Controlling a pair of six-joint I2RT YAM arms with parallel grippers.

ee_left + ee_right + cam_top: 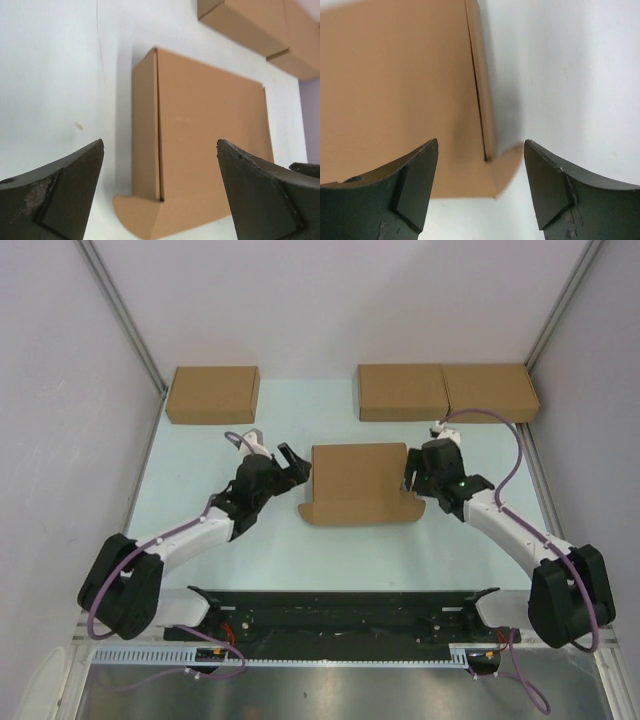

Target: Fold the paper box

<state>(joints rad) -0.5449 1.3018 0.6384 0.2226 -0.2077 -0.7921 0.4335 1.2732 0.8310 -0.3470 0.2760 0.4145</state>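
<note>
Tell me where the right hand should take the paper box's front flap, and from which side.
Take the front flap at its rounded right ear, coming in low from the right. The flap lies flat past the paper box and its near wall. The ear juts beyond the side wall, likely leaving a free edge. The right hand is open by that corner.

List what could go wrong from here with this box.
The paper box has its front flap lying untucked on the table, and neither gripper holds it, so the lid may spring up. The right gripper straddles the box's right wall; closing there could crush it or push the box sideways.
</note>
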